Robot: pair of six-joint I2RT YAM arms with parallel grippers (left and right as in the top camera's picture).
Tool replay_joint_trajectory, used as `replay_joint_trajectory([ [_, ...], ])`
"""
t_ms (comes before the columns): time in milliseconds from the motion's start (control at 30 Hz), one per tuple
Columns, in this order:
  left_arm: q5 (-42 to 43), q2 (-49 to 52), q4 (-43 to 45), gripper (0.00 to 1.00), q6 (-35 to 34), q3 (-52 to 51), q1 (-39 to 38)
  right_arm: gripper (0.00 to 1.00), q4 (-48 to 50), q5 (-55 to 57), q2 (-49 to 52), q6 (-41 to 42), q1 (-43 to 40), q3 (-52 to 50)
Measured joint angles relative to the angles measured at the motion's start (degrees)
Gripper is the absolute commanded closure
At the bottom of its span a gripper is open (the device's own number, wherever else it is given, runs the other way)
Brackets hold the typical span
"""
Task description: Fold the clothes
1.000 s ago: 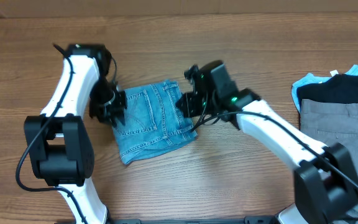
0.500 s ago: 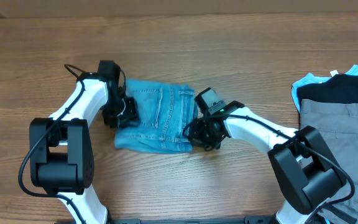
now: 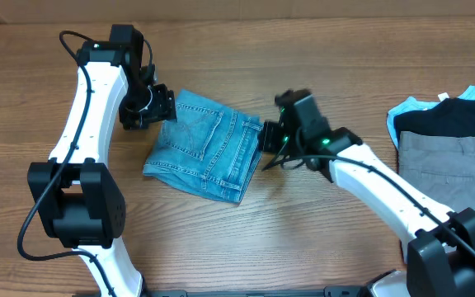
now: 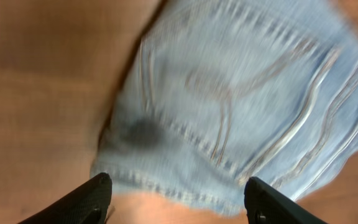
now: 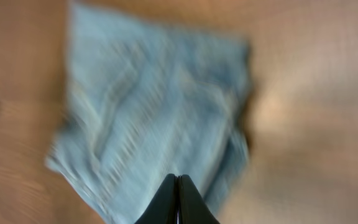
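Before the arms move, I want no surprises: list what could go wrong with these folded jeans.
The right gripper, shut, sits at the edge of the jeans; a sideways push could bunch the fold. The left gripper, open, hangs by the opposite far corner and might snag a layer.

Wooden table (image 3: 320,49) with jeans and a heap of clothes.
Folded jeans (image 3: 209,148) lie flat near the middle; well apart, at the right edge, grey trousers (image 3: 452,177), a black garment (image 3: 448,120) and a light-blue cloth (image 3: 404,110) are heaped together.
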Motion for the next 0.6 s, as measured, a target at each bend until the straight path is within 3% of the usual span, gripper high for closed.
replay_joint_trajectory([
  [133,0.44,0.04,-3.76,0.30,-0.55,-0.83,0.00,0.95,10.67,-2.84,1.64,-3.32,-2.91,0.13],
  [333,0.94,0.13,1.70,0.37,-1.57,-12.66,0.02,0.96,20.02,-8.76,10.62,-4.55,-2.84,0.22],
  [400,0.83,0.15,5.81,0.35,-1.81,-18.47,0.00,0.96,20.20,-9.53,14.49,-4.09,-2.84,0.22],
  [433,0.85,0.15,7.82,0.28,-1.90,-21.40,0.02,0.96,19.74,-9.79,16.15,-3.67,-2.84,0.22],
  [600,-1.55,-0.28,12.46,0.20,-2.71,-25.29,0.00,0.96,10.36,-9.33,19.61,1.99,-2.84,2.34],
])
